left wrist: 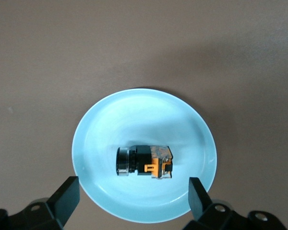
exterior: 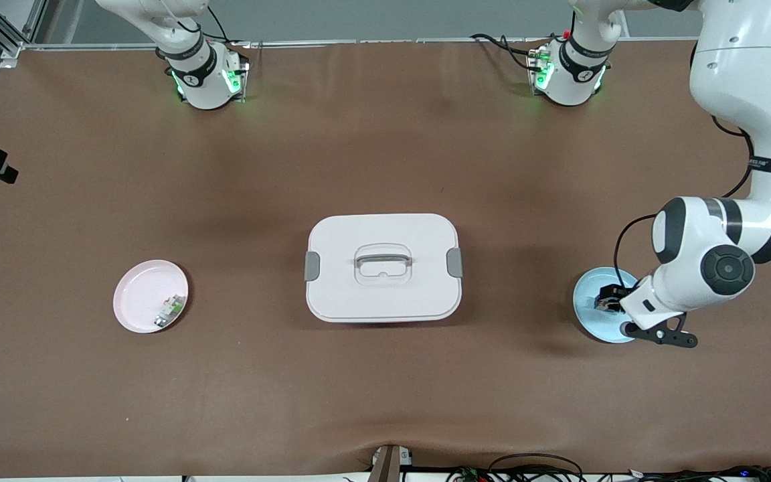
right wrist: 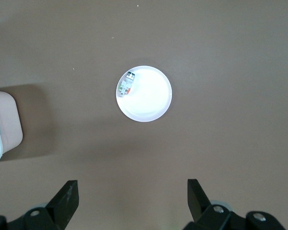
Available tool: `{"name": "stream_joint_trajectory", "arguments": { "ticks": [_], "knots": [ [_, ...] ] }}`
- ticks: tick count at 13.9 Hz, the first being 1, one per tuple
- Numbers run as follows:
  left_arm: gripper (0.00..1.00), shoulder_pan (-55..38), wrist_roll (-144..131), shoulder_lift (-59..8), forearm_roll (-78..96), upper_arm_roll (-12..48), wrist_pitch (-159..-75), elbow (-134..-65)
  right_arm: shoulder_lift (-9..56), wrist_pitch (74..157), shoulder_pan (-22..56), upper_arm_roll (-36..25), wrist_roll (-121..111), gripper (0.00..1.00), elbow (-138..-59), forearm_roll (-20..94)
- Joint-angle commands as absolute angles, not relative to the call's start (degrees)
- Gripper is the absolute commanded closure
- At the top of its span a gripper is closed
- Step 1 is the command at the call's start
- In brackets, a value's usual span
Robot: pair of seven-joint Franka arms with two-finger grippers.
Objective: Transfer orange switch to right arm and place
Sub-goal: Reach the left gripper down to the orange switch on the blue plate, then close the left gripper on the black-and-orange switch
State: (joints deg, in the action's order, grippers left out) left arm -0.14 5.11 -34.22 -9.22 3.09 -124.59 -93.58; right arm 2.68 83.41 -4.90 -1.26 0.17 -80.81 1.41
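The orange switch (exterior: 603,302), a tiny black part with orange markings, lies on its side in the light blue plate (exterior: 588,314) at the left arm's end of the table. In the left wrist view the switch (left wrist: 145,161) sits in the middle of the plate (left wrist: 101,124). My left gripper (left wrist: 133,196) hangs just over the plate, open and empty, one finger on either side of the switch and apart from it. My right gripper (right wrist: 133,194) is open and empty, high over bare table near the pink plate (right wrist: 151,103); it shows at the left edge of the front view.
A small white-and-green part (exterior: 170,311) lies in the pink plate (exterior: 138,294) at the right arm's end. A white lidded box (exterior: 383,268) with a handle and grey clasps stands mid-table between the two plates. Brown mat covers the table.
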Motion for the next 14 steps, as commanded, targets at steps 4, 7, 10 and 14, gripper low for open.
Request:
{"name": "stream_joint_trajectory", "arguments": {
  "ticks": [4,7,10,14],
  "knots": [
    [0.0,-0.18,5.98,-36.83,-11.86,3.34,-128.14,-94.04,2.29,82.88,-8.35,-0.7,0.18,0.0,-80.86,6.5],
    [0.0,-0.18,5.98,-37.7,-12.13,3.34,-130.85,-95.0,2.2,82.88,-8.26,-0.62,0.09,0.0,-80.86,5.98],
    [0.0,0.26,5.98,-38.23,-12.13,3.34,-132.8,-96.24,2.2,82.79,-7.91,-0.26,-0.09,0.0,-80.86,5.71],
    [0.0,0.7,6.06,-38.58,-12.13,3.34,-133.15,-97.64,2.2,82.79,-8.0,-0.35,-5.71,0.0,-80.95,5.71]
  ]
}}
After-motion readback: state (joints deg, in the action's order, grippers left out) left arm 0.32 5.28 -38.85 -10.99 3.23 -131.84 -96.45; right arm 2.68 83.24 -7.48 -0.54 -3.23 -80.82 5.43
